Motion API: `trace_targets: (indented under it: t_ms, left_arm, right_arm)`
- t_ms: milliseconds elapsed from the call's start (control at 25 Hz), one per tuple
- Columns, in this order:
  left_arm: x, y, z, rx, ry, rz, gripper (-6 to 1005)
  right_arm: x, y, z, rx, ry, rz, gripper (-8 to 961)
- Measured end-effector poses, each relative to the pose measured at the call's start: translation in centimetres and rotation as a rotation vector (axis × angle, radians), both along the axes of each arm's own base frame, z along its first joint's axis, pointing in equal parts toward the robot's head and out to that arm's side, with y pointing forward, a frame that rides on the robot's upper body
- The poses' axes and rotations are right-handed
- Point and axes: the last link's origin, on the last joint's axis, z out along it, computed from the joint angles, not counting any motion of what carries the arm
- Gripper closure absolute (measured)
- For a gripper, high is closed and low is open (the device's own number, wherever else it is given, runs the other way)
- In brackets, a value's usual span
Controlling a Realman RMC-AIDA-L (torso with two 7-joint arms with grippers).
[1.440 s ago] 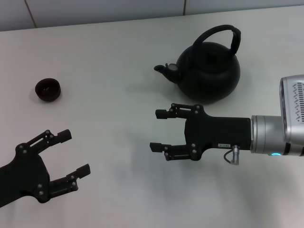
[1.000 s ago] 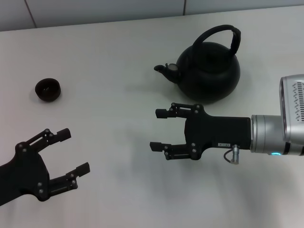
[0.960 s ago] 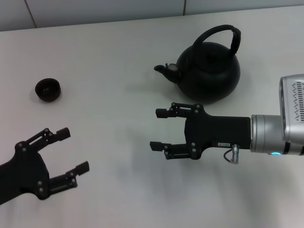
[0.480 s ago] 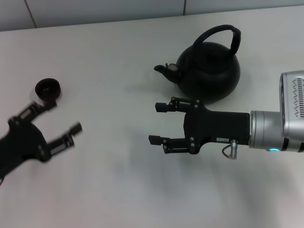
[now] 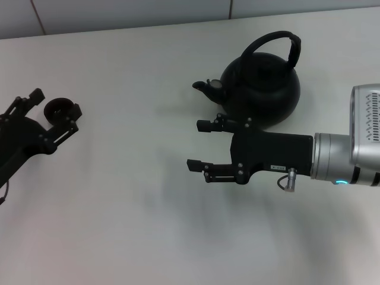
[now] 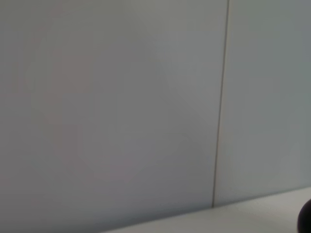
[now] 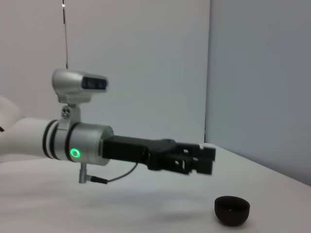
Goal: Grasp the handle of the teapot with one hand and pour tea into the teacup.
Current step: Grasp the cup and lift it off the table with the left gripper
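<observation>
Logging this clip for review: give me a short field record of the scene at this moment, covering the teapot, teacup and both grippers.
teapot: black teapot upright on the white table, spout toward the robot's left
handle: handle arched over the top, not gripped
teacup: teacup upright on the table, far left of the pot
left gripper: left gripper open, fingers higher than the cup, not yet around it
right gripper: right gripper open, in front of the pot, holding nothing
pouring: not begun
</observation>
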Motion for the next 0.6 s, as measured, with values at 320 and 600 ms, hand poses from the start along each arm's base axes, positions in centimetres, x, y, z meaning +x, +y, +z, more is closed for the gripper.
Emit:
trace_targets:
  t_ms: [320, 600]
  left_arm:
    - [-0.8, 2.0, -1.0, -0.037, 0.104, 0.092, 137]
    - [-1.5, 2.4, -1.0, -0.033, 0.139, 0.137, 136]
  right_arm:
    - [-0.1, 0.2, 0.2, 0.014, 0.006, -0.002, 182]
    - [0.0, 0.6, 0.4, 0.03, -0.001, -0.009, 183]
